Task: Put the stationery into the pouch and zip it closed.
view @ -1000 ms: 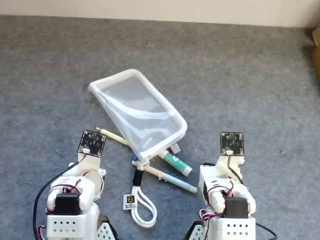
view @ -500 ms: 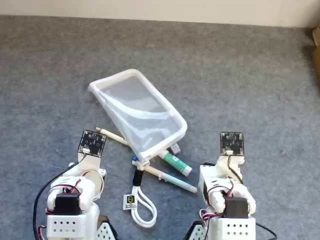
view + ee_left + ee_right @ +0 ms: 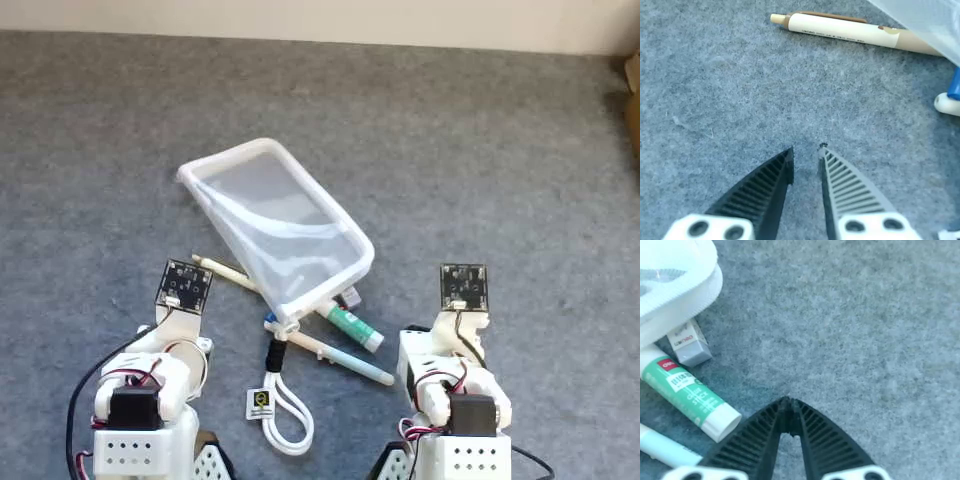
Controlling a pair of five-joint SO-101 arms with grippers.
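A translucent white pouch (image 3: 275,225) lies slanted on the grey carpet, its zipper end toward the arms. Half under its near edge lie a cream pen (image 3: 225,270), a green glue stick (image 3: 350,327), a small eraser (image 3: 349,297) and a light blue pen (image 3: 340,357). My left gripper (image 3: 806,149) hovers low over bare carpet, slightly open and holding nothing, with the cream pen (image 3: 850,31) ahead of it. My right gripper (image 3: 788,402) is shut with nothing in it, beside the glue stick (image 3: 685,390), the eraser (image 3: 687,344) and the pouch's edge (image 3: 675,285).
A white looped cable (image 3: 285,405) with a tag lies between the two arm bases. The left arm (image 3: 185,285) and right arm (image 3: 463,287) stay folded back near the front edge. Open carpet stretches to the right and behind the pouch.
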